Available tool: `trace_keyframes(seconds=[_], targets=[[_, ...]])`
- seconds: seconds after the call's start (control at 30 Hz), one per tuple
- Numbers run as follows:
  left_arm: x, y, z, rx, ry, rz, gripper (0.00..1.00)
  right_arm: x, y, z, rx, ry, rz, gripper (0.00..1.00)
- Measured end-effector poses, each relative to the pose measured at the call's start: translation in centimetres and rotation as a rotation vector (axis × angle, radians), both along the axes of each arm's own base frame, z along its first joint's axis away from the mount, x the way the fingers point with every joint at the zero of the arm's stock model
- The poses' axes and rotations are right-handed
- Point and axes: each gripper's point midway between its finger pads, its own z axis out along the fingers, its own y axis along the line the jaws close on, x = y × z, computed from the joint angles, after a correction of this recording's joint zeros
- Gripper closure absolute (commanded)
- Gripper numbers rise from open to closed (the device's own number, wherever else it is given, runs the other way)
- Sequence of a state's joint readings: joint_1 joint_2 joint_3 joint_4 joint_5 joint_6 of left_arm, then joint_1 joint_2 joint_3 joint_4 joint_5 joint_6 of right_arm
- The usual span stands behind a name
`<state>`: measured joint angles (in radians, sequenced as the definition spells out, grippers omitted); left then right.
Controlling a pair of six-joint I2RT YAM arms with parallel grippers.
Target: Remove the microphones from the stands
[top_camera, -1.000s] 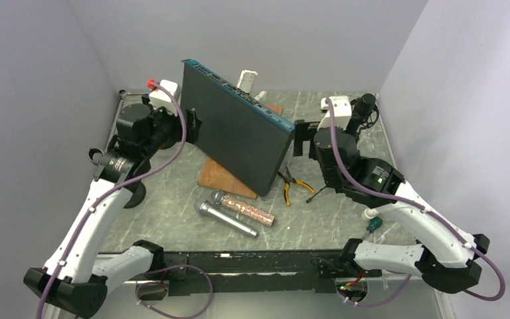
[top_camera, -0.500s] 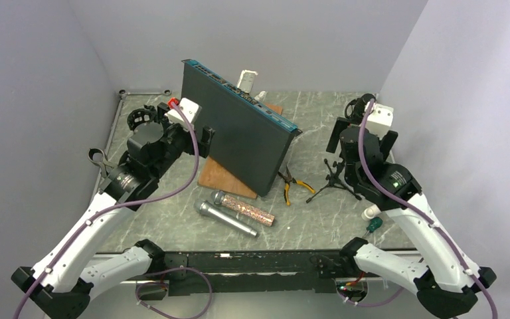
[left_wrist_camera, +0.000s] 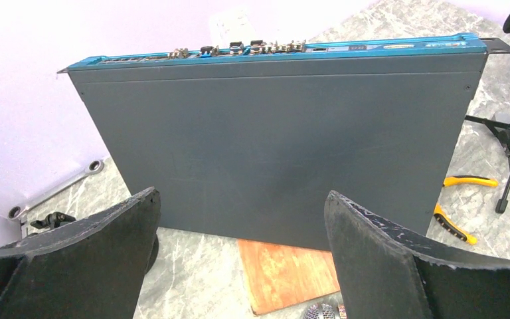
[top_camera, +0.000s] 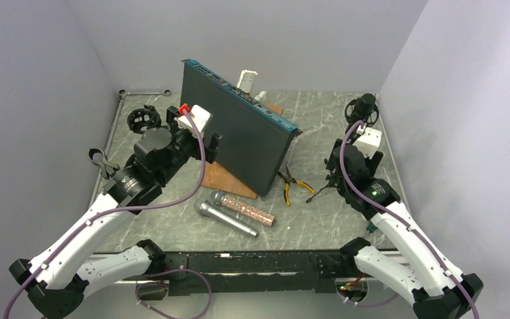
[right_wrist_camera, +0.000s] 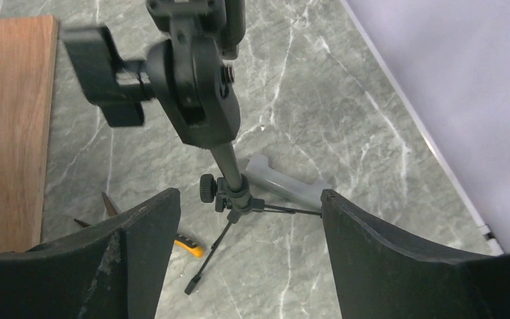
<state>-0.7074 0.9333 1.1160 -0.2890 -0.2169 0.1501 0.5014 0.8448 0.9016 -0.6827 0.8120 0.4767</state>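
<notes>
Right end effector (right_wrist_camera: pixel 246 199) hung over the tripod stand (right_wrist_camera: pixel 229 166) at the 3 o'clock side of the marbled surface (top_camera: pixel 319 222), fingers spread wide and gripping nothing. In the wrist view the stand's pole showed between them, untouched. The black microphone (top_camera: pixel 363 105) sat at the top of the stand, toward 2 o'clock, clear of both arms. At 10 o'clock the left end effector (left_wrist_camera: pixel 242 196), equally wide open and empty, faced the broad side of a dark grey, blue-edged equipment box (left_wrist_camera: pixel 272 146) that stood tilted on its edge over a wooden board (top_camera: pixel 220 176) at the centre. Yellow-handled pliers (top_camera: pixel 287 188) lay between the box and the stand's feet. A pair of handheld microphones (top_camera: pixel 246 209) lay side by side toward 6 o'clock.
</notes>
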Motion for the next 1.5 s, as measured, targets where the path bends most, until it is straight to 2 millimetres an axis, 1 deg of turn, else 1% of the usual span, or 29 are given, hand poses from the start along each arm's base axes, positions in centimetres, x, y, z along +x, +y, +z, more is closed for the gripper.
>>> trace_keyframes(seconds=[0.13,0.2,0.3,0.37,0.43,0.6,0.8,0.93,1.13,1.3,1.43,1.5], targets=[[-0.2,-0.3,-0.1,0.016,-0.008,-0.005,0.04,0.7,0.3,-2.0,0.012,-0.05,0.015,0.32],[-0.3,-0.5,-0.3,0.024,-0.013,-0.005,0.03,1.1,0.2,-2.7,0.011,-0.076,0.014,0.37],[-0.3,-0.6,-0.9,0.048,-0.015,-0.001,0.03,1.8,0.1,-3.3,0.002,-0.121,0.009,0.4],[-0.4,-0.7,-1.2,0.06,-0.016,0.001,0.03,2.2,-0.1,-3.3,-0.008,-0.155,0.005,0.47],[-0.5,-0.7,-1.2,0.063,-0.018,0.005,0.03,2.6,-0.2,-3.1,-0.019,-0.19,0.003,0.51],[-0.4,-0.7,-0.9,0.055,-0.03,0.015,0.03,3.6,-0.4,-2.3,-0.043,-0.266,0.008,0.58],[-0.4,-0.7,-1.0,0.061,-0.033,0.022,0.04,4.3,-0.6,-1.6,-0.057,-0.323,0.008,0.68],[-0.4,-0.7,-1.0,0.063,-0.034,0.023,0.04,5.0,-0.2,-1.5,-0.065,-0.336,0.025,0.78],[-0.5,-0.7,-0.9,0.066,-0.036,0.022,0.04,5.6,0.3,-1.7,-0.108,-0.342,0.085,0.99],[-0.4,-0.6,-1.0,0.07,-0.038,0.026,0.04,6.4,1.1,-1.6,-0.114,-0.373,0.189,1.0],[-0.5,-0.9,-1.1,0.062,-0.047,0.02,0.04,7.3,2.9,-1.3,-0.104,-0.396,0.355,1.0],[-0.7,-0.9,-1.5,0.063,-0.05,0.014,0.04,7.6,3.7,-1.4,-0.089,-0.402,0.438,1.0]])
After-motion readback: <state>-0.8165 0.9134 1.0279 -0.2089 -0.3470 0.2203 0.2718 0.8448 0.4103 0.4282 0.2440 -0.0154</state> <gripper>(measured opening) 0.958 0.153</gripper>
